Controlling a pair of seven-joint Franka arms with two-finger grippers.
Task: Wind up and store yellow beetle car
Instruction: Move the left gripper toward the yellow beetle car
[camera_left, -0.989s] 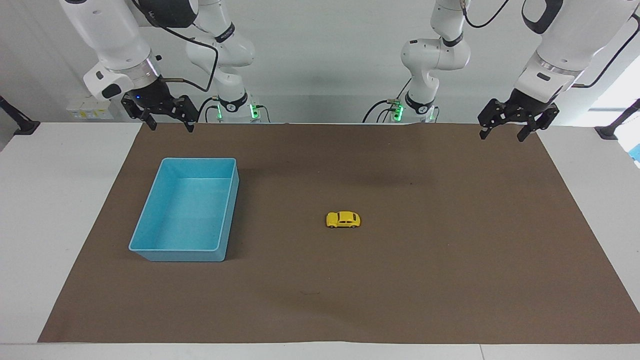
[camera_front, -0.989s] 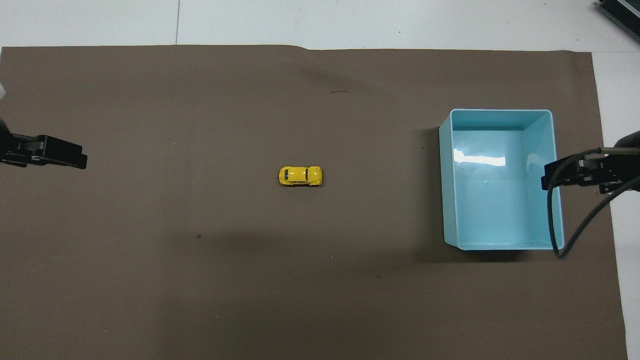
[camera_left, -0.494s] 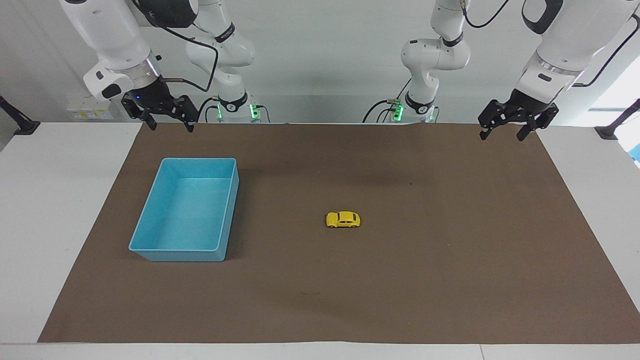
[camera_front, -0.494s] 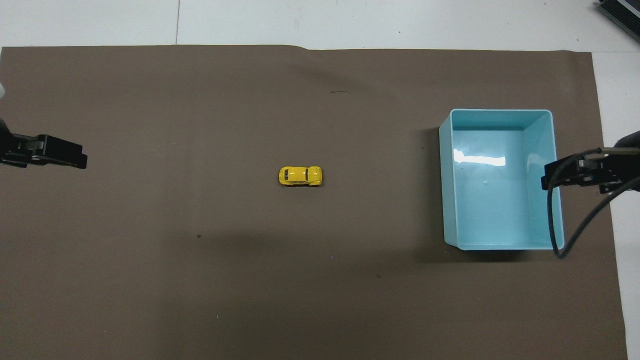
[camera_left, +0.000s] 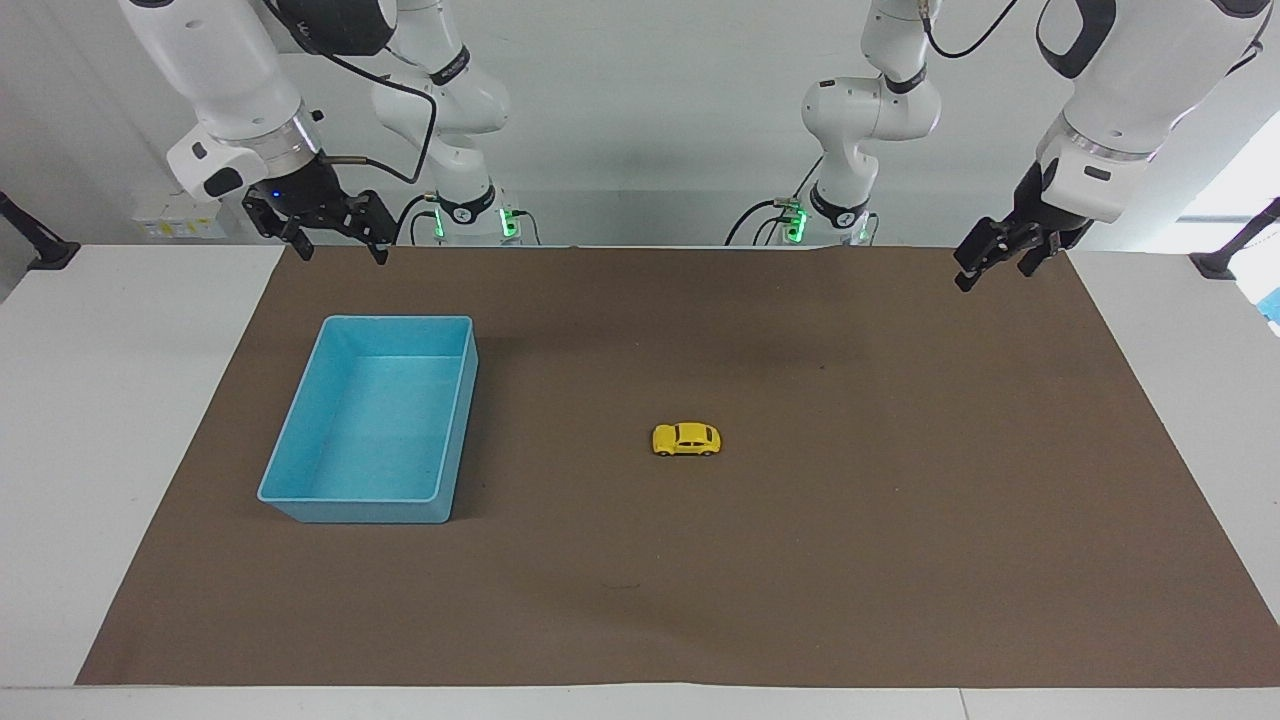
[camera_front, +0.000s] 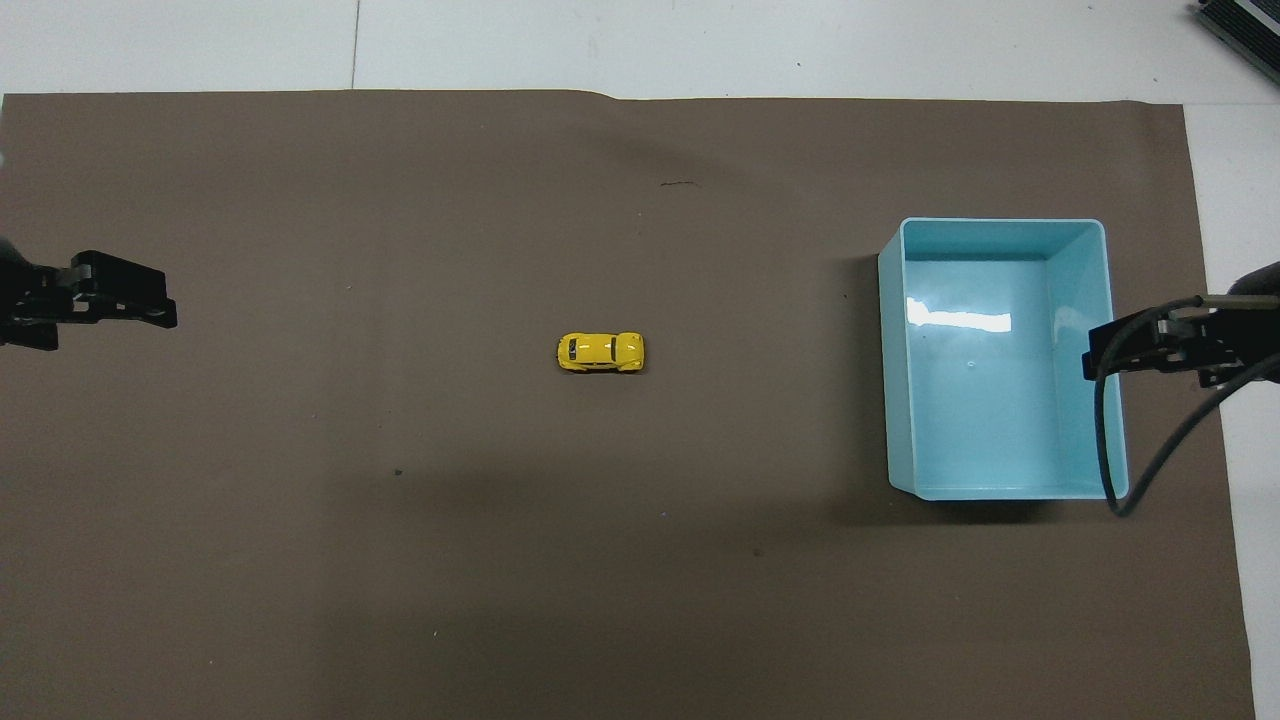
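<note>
Approach stage, both arms up at the robots' edge of the brown paper mat (camera_left: 900, 560).

Open light-blue plastic bin (camera_left: 300, 505) sits below and ahead of the waiting right gripper (camera_left: 335, 238), fingers spread. Left gripper (camera_left: 998, 262) is turned edge-on; it's spread too. Tiny yellow beetle toy car (camera_left: 686, 439) sits mid-mat, well apart from both. Best play, I'd say: descend square over its rounded body, pinch across the flanks, keep wheels free for winding.

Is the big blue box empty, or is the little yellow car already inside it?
Empty. The light blue plastic bin shows only its bare floor, and the tiny yellow beetle car sits on its wheels on the brown mat, apart from it.
</note>
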